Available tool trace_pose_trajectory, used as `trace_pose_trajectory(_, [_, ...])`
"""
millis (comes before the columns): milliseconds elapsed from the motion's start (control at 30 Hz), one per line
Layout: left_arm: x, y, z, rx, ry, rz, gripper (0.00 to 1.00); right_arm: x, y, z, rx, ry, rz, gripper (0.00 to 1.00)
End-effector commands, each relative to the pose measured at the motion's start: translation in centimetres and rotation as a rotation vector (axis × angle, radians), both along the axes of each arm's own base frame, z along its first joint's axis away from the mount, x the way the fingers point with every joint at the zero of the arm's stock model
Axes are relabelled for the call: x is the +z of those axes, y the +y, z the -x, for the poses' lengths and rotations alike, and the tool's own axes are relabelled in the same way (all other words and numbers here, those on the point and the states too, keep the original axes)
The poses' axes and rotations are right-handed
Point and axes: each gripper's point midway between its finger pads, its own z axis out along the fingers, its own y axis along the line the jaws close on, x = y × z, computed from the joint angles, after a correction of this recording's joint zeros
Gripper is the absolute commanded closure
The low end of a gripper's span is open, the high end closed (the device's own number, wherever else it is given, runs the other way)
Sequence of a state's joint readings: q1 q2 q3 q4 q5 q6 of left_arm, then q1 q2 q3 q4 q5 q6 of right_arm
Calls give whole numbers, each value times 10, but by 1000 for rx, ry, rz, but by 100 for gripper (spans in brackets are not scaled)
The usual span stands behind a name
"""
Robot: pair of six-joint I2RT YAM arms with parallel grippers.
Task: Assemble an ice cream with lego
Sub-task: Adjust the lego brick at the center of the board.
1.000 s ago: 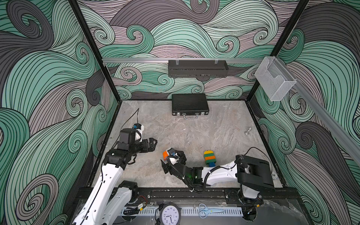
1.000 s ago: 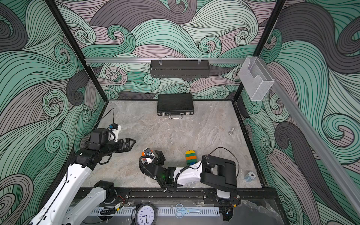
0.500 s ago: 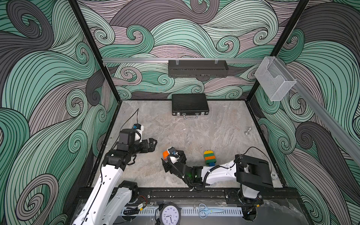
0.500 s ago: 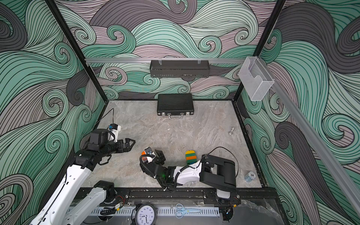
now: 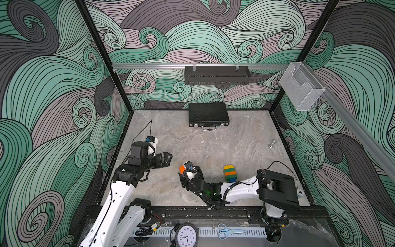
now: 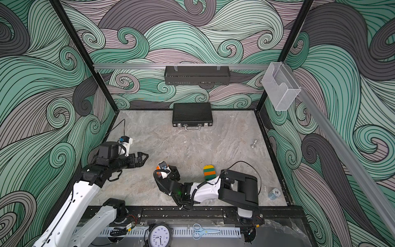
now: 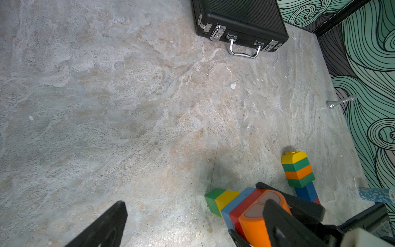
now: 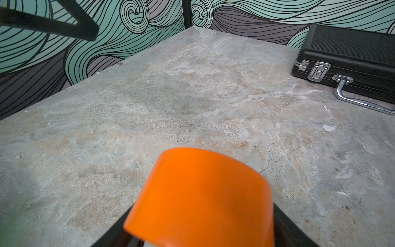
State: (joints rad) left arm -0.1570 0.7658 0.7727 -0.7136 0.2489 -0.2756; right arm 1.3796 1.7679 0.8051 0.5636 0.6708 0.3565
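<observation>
In a top view: left gripper (image 5: 167, 159) splayed, empty, apart from the bricks. Front middle: right gripper (image 5: 190, 172) low about the orange half-round piece (image 5: 182, 169). Left wrist: caps an upright lego stack (image 7: 226, 203); likely light, rigid, slick. Right wrist: looms between dark jaws; cannot tell if clamped. Best pinched across flat sides.

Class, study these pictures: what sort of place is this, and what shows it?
Probably a robot test cell: left arm and right arm on a front rail, patterned walls boxing in the tabletop, a clock.
</observation>
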Motion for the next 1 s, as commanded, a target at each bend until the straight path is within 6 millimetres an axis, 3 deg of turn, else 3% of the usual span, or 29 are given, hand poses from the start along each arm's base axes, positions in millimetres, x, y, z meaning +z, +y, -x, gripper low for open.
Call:
trace_pose_trajectory(0, [9, 3, 2, -3, -19, -7, 1, 0, 3, -3, -7, 2, -14, 29])
trace_pose_trajectory(167, [9, 4, 3, 1, -17, -11, 2, 5, 3, -2, -6, -6, -8, 38])
trace_pose_trajectory(300, [9, 4, 2, 6, -24, -10, 1, 23, 2, -2, 7, -14, -5, 48])
trace_pose_trajectory(467, [11, 5, 1, 17, -36, -1, 1, 42, -7, 1, 7, 11, 31, 52])
trace_pose_trajectory(700, [10, 7, -2, 27, -42, 9, 2, 58, -47, -4, -53, 215, 135, 52])
trace_pose_trajectory(967, [9, 3, -3, 4, -39, 27, 1, 61, -83, 0, -12, 523, 284, 56])
